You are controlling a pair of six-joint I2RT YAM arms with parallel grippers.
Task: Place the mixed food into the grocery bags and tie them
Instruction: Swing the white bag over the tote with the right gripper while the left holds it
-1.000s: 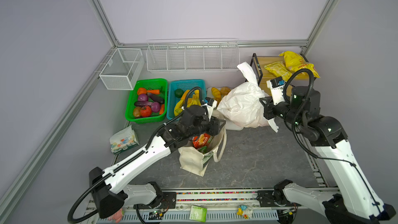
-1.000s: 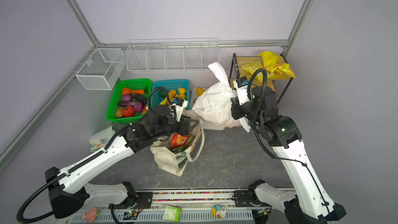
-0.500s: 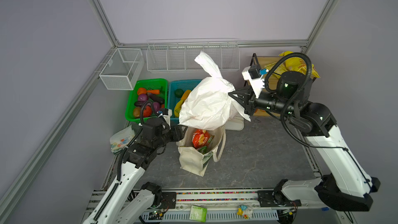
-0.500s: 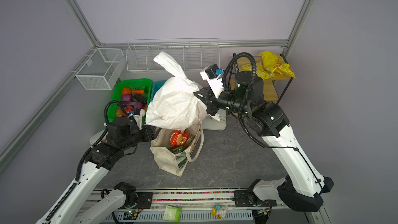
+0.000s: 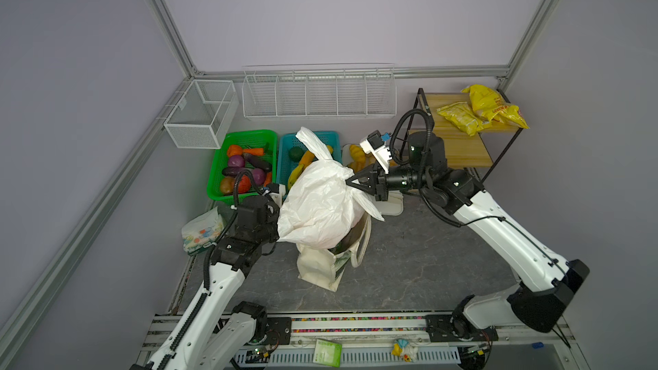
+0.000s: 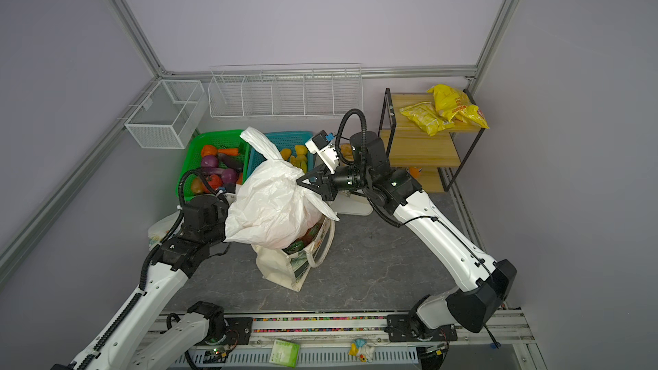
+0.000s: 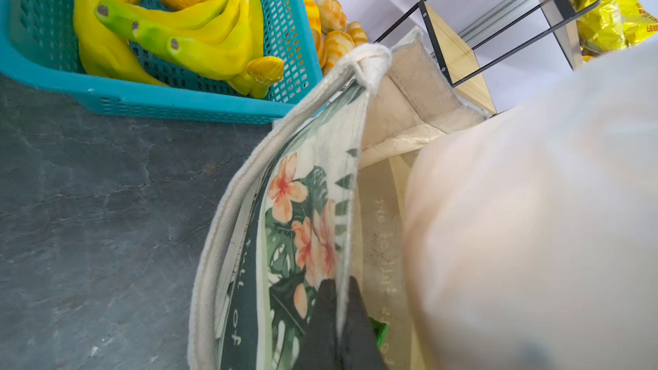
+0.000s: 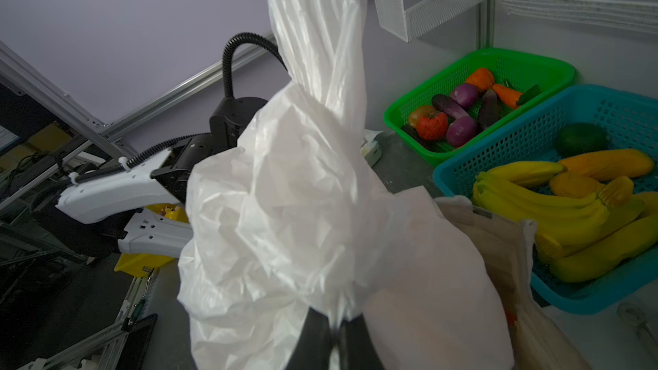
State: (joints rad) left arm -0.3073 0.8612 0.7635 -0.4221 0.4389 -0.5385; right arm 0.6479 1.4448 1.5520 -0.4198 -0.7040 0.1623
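The white plastic carrier bag (image 5: 320, 204) (image 6: 270, 204) hangs bulging over the mouth of the cream canvas tote (image 5: 320, 268) (image 6: 281, 268), which stands on the dark table. My right gripper (image 5: 350, 183) (image 8: 334, 336) is shut on a bunched fold of the plastic bag (image 8: 302, 208). My left gripper (image 7: 340, 300) is shut on the tote's printed side panel (image 7: 302, 208) at its rim; in both top views its fingers are hidden behind the plastic. Slivers of a red packet (image 6: 309, 232) and a green packet (image 6: 296, 244) show inside the tote.
Behind stand a green basket (image 5: 217, 186) of toy vegetables, a teal basket (image 5: 285, 147) of bananas and fruit, croissants (image 5: 356, 153) and a white tray (image 5: 391, 206). A wooden shelf (image 5: 459, 151) with yellow packets (image 5: 480, 108) is at the right. A small printed bag (image 5: 199, 233) lies at the left.
My right gripper carried the plastic bag leftward and then down onto the tote's mouth. My left arm drew back from the tote, then returned and closed on its rim.
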